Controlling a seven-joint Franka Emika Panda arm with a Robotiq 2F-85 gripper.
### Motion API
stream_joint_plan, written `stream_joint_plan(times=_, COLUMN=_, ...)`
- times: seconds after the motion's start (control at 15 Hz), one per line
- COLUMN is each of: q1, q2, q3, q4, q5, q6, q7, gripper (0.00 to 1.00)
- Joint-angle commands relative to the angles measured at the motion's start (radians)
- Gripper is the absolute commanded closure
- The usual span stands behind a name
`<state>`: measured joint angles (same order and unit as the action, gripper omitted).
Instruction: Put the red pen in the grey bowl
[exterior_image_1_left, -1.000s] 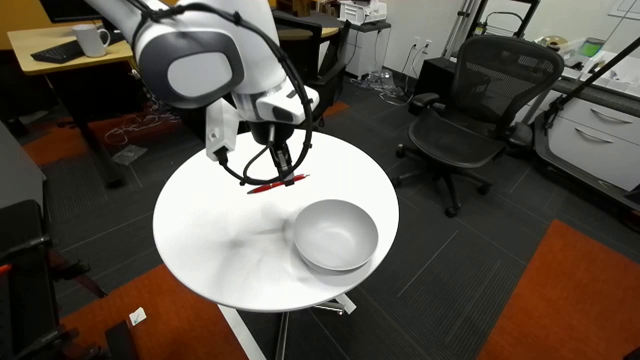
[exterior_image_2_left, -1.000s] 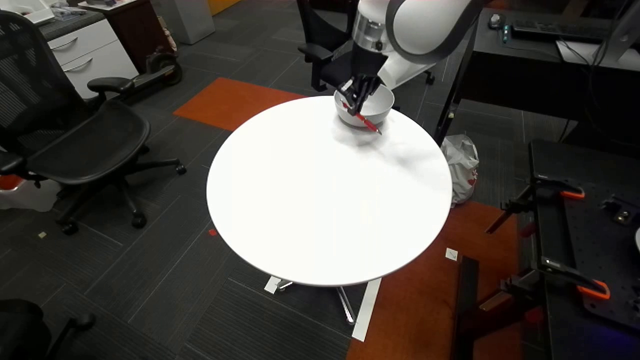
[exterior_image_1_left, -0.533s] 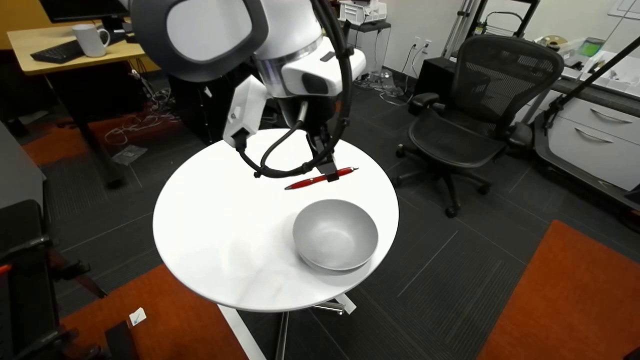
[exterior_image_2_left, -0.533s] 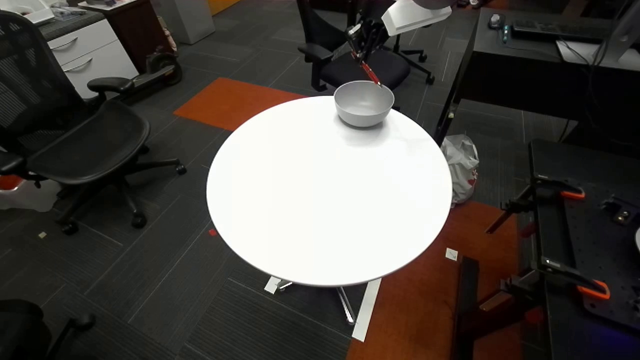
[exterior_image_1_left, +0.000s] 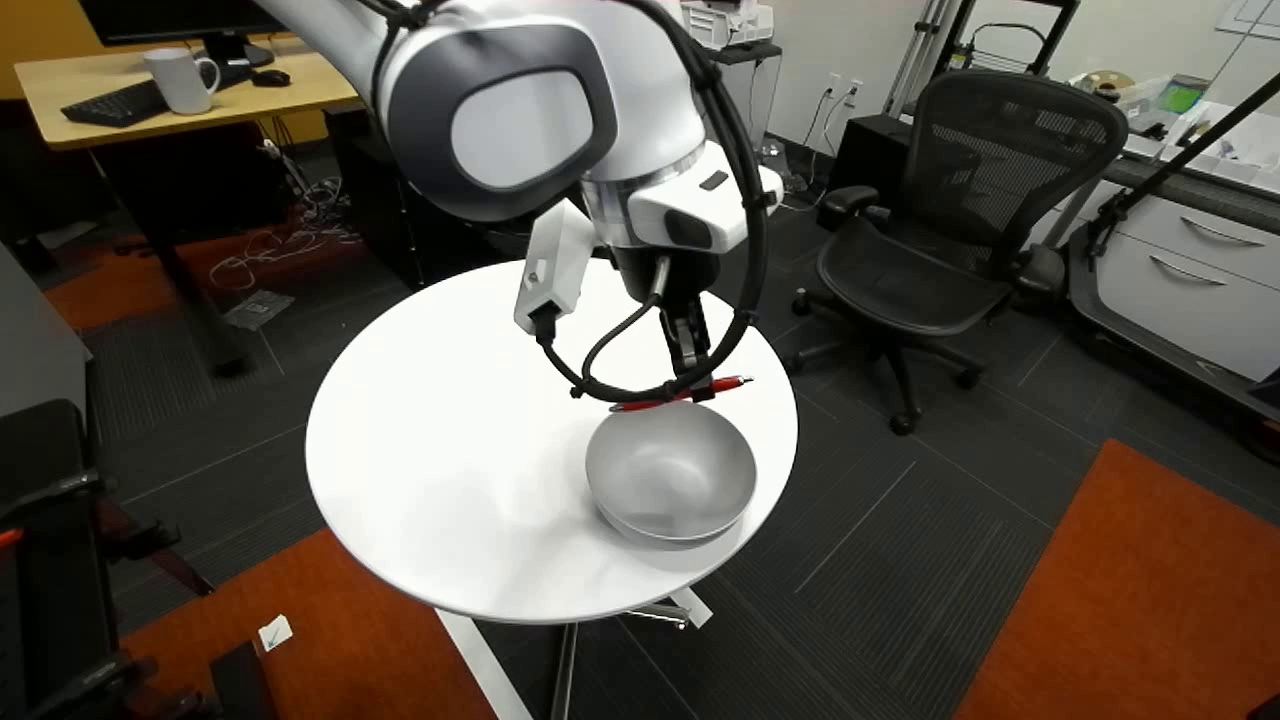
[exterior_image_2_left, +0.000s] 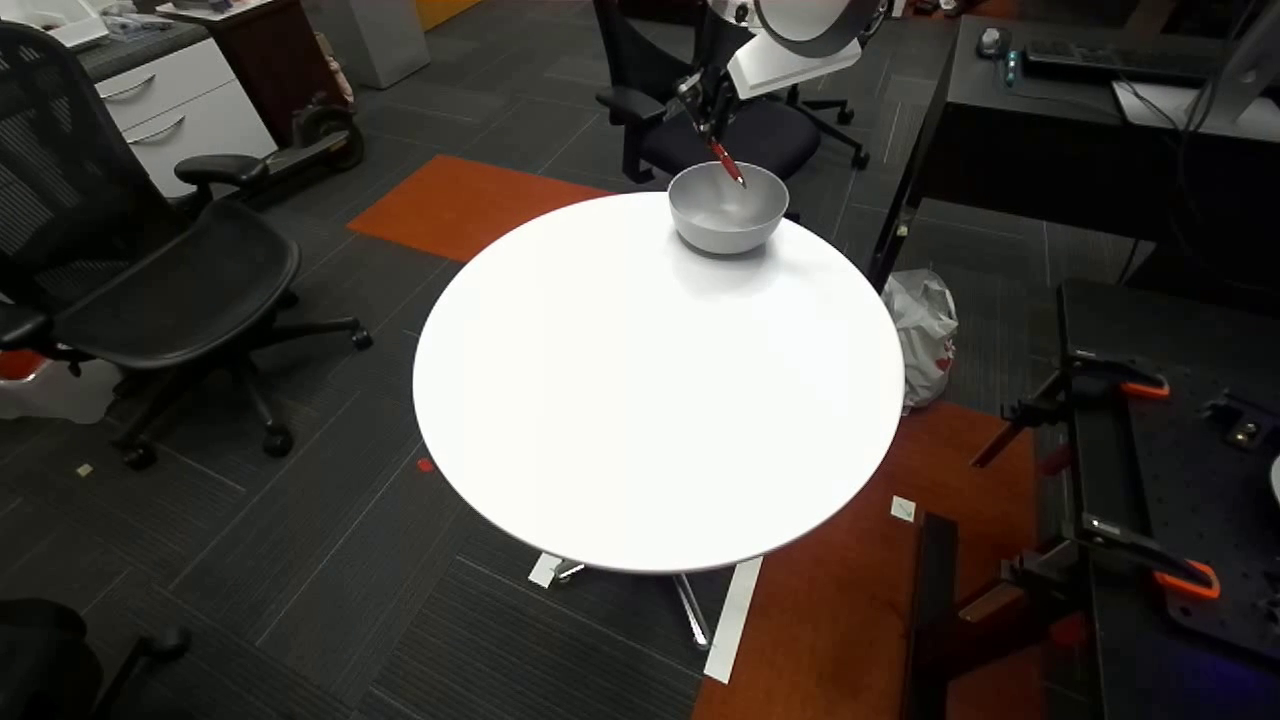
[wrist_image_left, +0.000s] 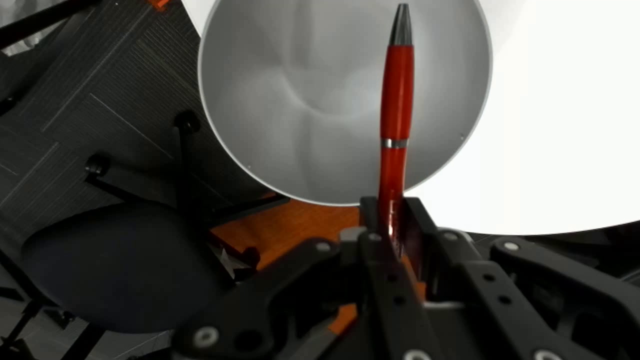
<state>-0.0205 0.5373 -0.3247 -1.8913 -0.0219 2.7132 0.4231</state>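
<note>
The grey bowl (exterior_image_1_left: 672, 475) stands upright toward the near right of a round white table (exterior_image_1_left: 430, 440), hollow facing up. By the bowl's far rim, the gripper (exterior_image_1_left: 703, 388) hangs from a white arm (exterior_image_1_left: 650, 90) and pinches the red pen (exterior_image_1_left: 727, 384), nearer its right end. The pen runs left to right; whether it touches the rim cannot be told. A black cable (exterior_image_1_left: 757, 250) loops across part of it. Far left, a desk (exterior_image_1_left: 305, 88) bears a white mug (exterior_image_1_left: 178, 80) and a keyboard (exterior_image_1_left: 120, 103); a black mesh chair (exterior_image_1_left: 1010, 170) stands far right.
</note>
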Motion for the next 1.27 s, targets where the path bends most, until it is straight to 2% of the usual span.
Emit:
stream_joint_plan(times=0.0, q1=-0.018, q2=0.059, q3=0.012, q4=0.082, q5=0.021, q6=-0.068, q7=0.023, gripper=0.96)
stream_joint_plan(times=0.07, q1=-0.021, q2=0.067, q3=0.014, q4=0.092, q5=0.026, q6=-0.077, q7=0.019, gripper=0.6)
stream_joint_plan(times=0.13, q1=-0.023, q2=0.074, q3=0.016, q4=0.102, q5=0.028, q6=-0.088, q7=0.019, gripper=0.59)
stream_joint_plan(times=0.67, q1=-0.032, q2=0.088, q3=0.022, q4=0.14, q5=0.04, q6=-0.135, q7=0.02, gripper=0.02)
stream_joint_plan(times=0.93, q1=-0.037, q2=0.089, q3=0.029, q4=0.144, q5=0.047, q6=-0.153, q7=0.014, gripper=0.0)
stream_joint_plan(times=1.0, q1=-0.029, q2=0.083, q3=0.017, q4=0.117, q5=0.024, q6=-0.108, q7=0.005, gripper=0.0)
stream_joint_plan(times=1.2, q1=-0.033, q2=0.084, q3=0.024, q4=0.119, q5=0.028, q6=-0.113, q7=0.004, gripper=0.0)
